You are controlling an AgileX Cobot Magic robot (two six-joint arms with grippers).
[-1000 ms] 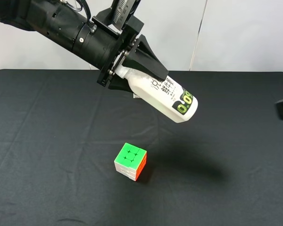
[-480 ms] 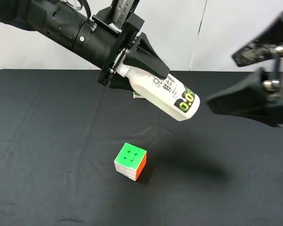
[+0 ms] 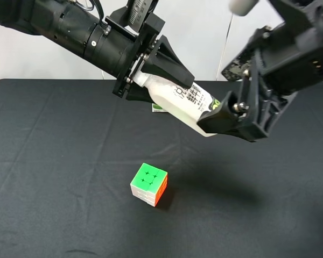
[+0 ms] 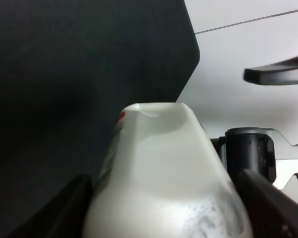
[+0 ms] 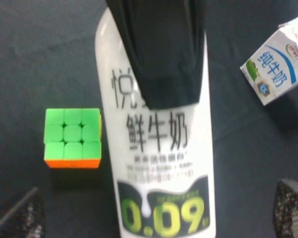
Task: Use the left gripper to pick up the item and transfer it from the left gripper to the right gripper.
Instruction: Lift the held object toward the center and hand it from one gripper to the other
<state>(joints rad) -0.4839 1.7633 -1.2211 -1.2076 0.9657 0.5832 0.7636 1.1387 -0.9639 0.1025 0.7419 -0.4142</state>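
Beyond the puzzle cube (image 3: 149,184) on the table, the milk bottle (image 3: 183,102) hung tilted in the air. Its base was at the spread jaws of the right gripper (image 3: 219,99), and its upper half was clenched in the left gripper (image 3: 169,80). The plastic looked stiff, slick and probably light, so the labelled base seemed the best hold.

Black table (image 3: 43,188), apparently cloth-covered; white wall (image 3: 199,32) behind.

Black-clothed table (image 3: 54,161): 1 puzzle cube (image 3: 149,184), green face up, near middle; 1 milk carton (image 5: 277,67) farther back, apart.
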